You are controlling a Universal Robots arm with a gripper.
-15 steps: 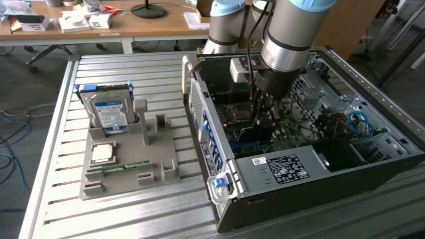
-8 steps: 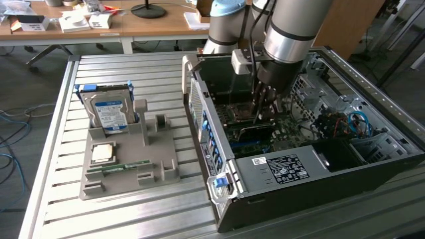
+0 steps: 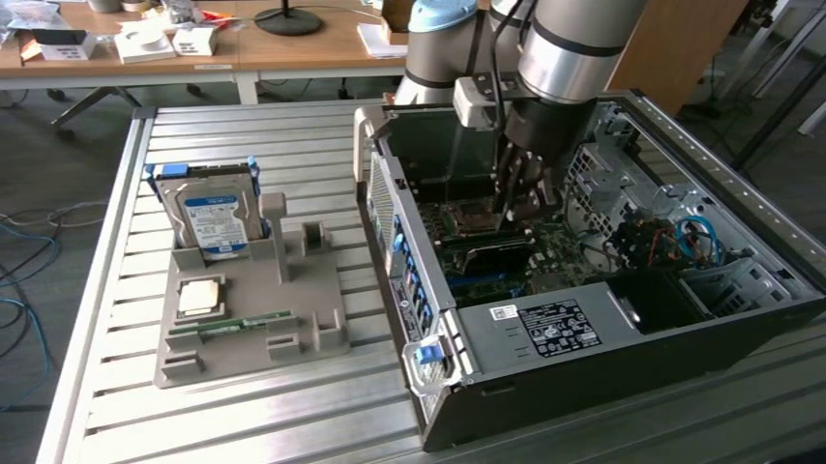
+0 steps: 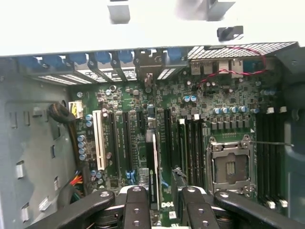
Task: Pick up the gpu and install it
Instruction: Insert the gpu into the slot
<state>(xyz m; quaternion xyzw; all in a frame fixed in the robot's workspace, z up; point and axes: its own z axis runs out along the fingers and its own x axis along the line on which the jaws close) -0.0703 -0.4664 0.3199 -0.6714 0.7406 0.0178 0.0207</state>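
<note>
So the arm (image 3: 568, 48) comes down pretty much vertically into the open pc case (image 3: 722, 319), wrist pointing straight down and the gripper (image 3: 523, 198) sitting low over the motherboard (image 4: 143, 95). In the wrist view, the gripper (image 4: 163, 193) has its two dark fingers (image 4: 137, 205) spread apart, with a gap clearly wider than the card. I'd call it open and straddling, not clamped.

The gpu (image 4: 153, 167) is right in that gap, seen edge-on. It's a thin dark strip with a pale edge, standing upright on the board among the expansion slots and running straight out from between the fingertips. It sits closer to one finger than the other, and I can't tell if it actually touches either one.

The empty cpu socket (image 4: 229, 167) is off to one side of the gripper. Well away from it, outside the case, the hard drive (image 3: 213, 217) stands in the grey parts holder (image 3: 246, 329).
</note>
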